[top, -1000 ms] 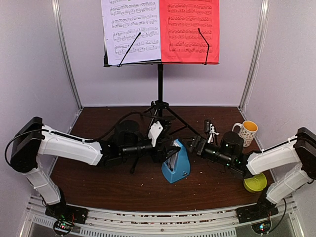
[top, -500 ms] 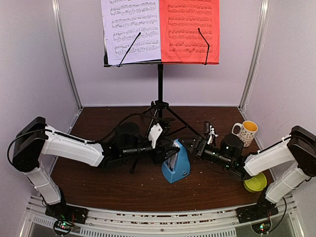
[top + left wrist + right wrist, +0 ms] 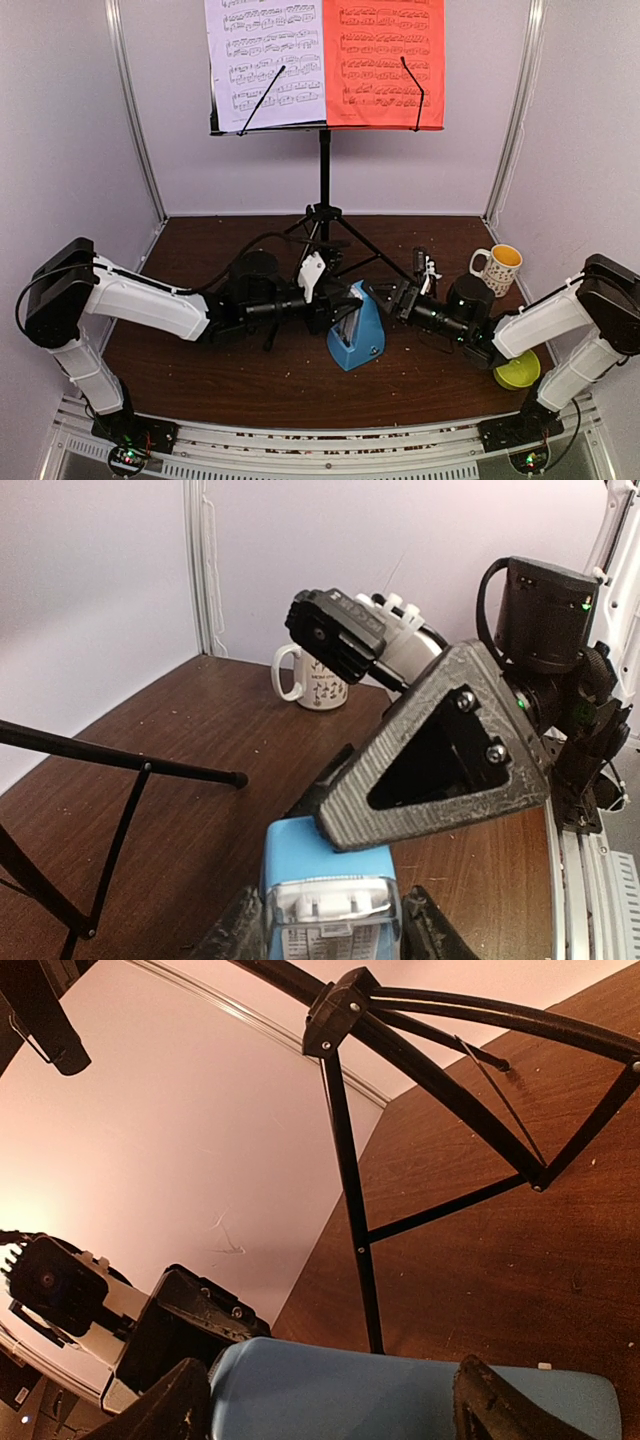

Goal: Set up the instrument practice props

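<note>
left gripper (image 3: 330,938): clenched on metronome (image 3: 358,335); one finger (image 3: 235,935) is pressed to each side of the blue body, near its top.
right gripper (image 3: 335,1405): held wide, jaws set astride metronome from the opposite side; contact w/ the blue body can't be told. One grey triangular finger (image 3: 420,810) is seen over metronome's top in left wrist view.
metronome: stood upright on table (image 3: 230,375), btwn the two grippers.
left arm (image 3: 140,300): stretched low over table, brought in from metronome's left.
right arm (image 3: 540,320): stretched low, brought in from metronome's right.
music stand (image 3: 324,170): set upright behind metronome; tripod legs are spread just behind it.
white sheet (image 3: 265,60): propped on the stand's desk, high above & behind metronome, to its left.
red sheet (image 3: 385,60): propped on the desk, high above & behind metronome, slightly right; edge is met w/ white sheet.
mug (image 3: 497,268): placed right-rear of metronome, well apart.
yellow bowl (image 3: 517,370): placed right-front of metronome, well apart; partly hidden by right arm.
</note>
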{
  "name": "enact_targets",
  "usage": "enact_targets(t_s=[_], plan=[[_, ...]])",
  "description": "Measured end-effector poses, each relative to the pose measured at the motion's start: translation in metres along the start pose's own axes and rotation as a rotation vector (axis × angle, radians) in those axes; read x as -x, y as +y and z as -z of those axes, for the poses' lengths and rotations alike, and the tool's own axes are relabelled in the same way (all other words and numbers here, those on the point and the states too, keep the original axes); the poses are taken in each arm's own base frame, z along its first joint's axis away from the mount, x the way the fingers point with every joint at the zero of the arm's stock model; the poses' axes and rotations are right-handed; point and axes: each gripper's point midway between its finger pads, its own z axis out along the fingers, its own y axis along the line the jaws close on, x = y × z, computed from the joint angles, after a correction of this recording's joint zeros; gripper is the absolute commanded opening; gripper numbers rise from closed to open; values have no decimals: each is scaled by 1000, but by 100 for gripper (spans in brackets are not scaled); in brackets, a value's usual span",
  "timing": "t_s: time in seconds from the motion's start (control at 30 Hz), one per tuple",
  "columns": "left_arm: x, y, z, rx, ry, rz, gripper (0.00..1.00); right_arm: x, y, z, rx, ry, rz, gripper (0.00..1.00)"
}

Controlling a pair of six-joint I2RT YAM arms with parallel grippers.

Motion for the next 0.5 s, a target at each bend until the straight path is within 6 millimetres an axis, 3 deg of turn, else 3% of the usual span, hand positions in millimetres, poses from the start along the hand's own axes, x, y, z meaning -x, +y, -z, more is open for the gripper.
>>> enact_targets(t_s=[0.3, 0.5], plan=[[-1, -2, 5, -5, -38, -25, 13, 0, 1, 3, 21, -18, 40, 79], [-1, -3, 7, -8, -48, -41, 11, 0, -2, 6, 17, -18, 63, 83]])
